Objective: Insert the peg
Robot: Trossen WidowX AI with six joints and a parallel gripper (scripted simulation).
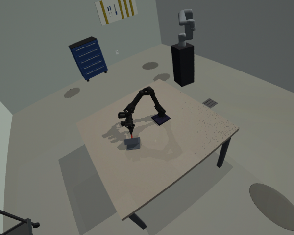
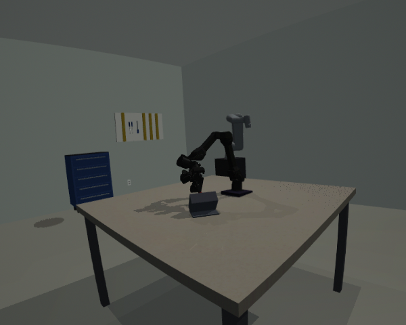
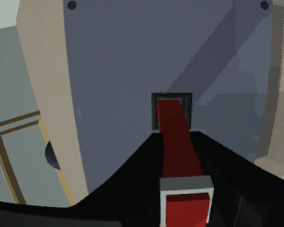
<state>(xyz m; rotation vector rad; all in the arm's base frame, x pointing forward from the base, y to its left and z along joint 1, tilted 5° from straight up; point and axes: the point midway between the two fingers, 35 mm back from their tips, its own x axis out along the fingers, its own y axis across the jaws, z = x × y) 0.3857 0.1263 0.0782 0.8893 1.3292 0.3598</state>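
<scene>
My gripper is shut on the red square peg, just above the sloped panel. In the wrist view a light grey band surrounds the peg near its upper end. The peg's bottom end lies over the left part of the square hole, with dark gaps showing above it and to its right. Its flat sides look roughly in line with the hole's sides. Whether the tip is just inside the mouth or just above it I cannot tell. In the exterior view the panel hides most of the peg.
The panel stands on the wooden table, with two dark round spots near its corners. The arm's dark base plate lies behind it. A blue cabinet stands on the floor beyond the table.
</scene>
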